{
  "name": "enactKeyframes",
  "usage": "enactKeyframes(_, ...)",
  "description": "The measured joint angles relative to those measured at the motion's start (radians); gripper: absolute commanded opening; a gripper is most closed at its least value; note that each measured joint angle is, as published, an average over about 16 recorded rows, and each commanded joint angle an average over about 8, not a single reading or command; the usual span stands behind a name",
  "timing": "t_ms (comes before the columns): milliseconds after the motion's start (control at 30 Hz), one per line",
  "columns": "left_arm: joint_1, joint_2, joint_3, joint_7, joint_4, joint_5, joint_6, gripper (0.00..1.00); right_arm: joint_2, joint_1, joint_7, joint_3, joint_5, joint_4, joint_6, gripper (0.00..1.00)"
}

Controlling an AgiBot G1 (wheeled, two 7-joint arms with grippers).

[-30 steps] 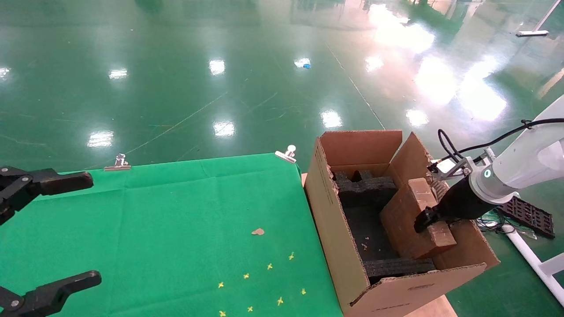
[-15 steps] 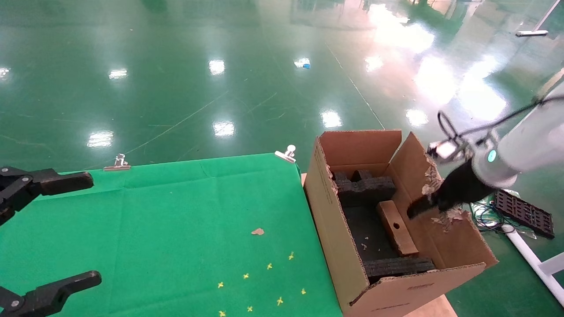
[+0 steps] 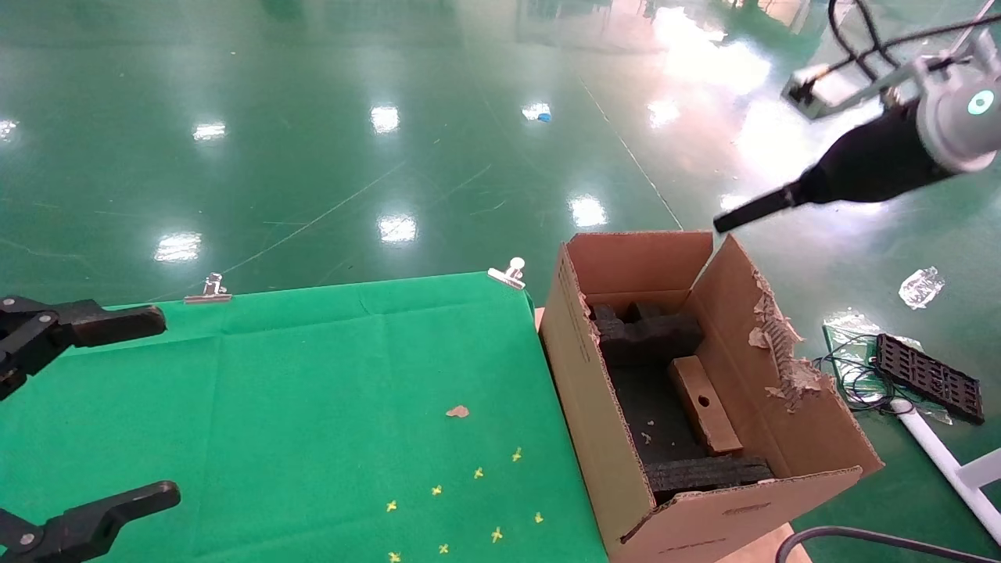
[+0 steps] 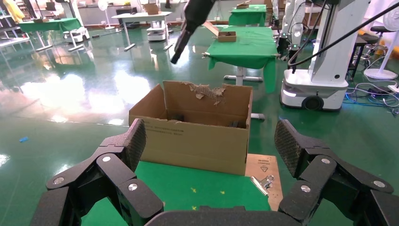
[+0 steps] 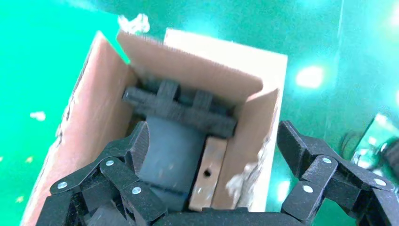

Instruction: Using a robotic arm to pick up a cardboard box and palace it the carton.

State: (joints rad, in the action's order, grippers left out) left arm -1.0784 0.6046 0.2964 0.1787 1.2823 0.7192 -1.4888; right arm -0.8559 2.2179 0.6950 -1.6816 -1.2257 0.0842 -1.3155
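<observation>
Carton (image 3: 618,438): taken as the landmark; it stands just beside the green-covered table (image 3: 297,391), flaps up, the flap away from the table torn ragged, with black foam blocks (image 3: 649,332) lining both ends.

Cardboard box (image 3: 704,404): seen lying inside the carton on the dark floor, against the wall under the torn flap, between the two foam blocks. The punched hole faces up.

Long axis: the cardboard box is laid along the carton's length, from foam block to foam block.

Right gripper (image 5: 216,155): held well above the carton, its fingers spread wide, nothing between them.

Key relation: the cardboard box lies below the right gripper but well off to one side, framed between the fingers in the right wrist view. The right arm is much the nearer.

Left gripper (image 4: 211,141): parked over the table's far side from the carton, fingers spread, empty.

Task state: placement is judged done, since the cardboard box rests free in the carton and no gripper touches it.
</observation>
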Motion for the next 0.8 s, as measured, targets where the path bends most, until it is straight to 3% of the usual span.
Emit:
enactKeyframes(333, 0.0, 0.0, 0.001, 0.0, -0.001, 0.0, 0.0, 1.0, 0.038, -0.043, -0.084, 0.111, 0.054, 0.098, 0.018, 1.0)
enactKeyframes(800, -0.001, 0.0, 0.001, -0.001, -0.001, -0.001, 0.0, 1.0, 0.087, -0.298, -0.183, 0.412, 0.157, 0.355, -0.026, 1.0)
